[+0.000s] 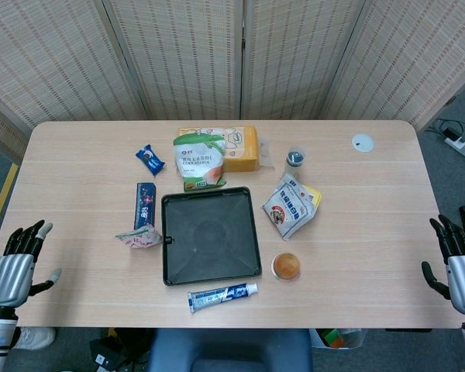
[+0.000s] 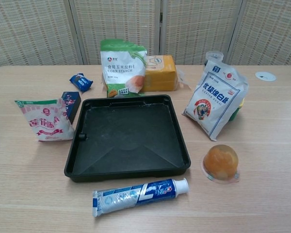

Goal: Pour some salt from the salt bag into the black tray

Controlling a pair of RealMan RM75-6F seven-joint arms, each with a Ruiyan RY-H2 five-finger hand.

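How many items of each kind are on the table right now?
Bags: 3 (corn starch bag, sugar bag, salt bag)
Trays: 1 (black tray)
Tubes: 1 (toothpaste)
Boxes: 2 (orange box, blue box)
Snack packets: 1
Jelly cups: 1
Jars: 1
White discs: 1
Yellow-and-green items: 1
Total: 12
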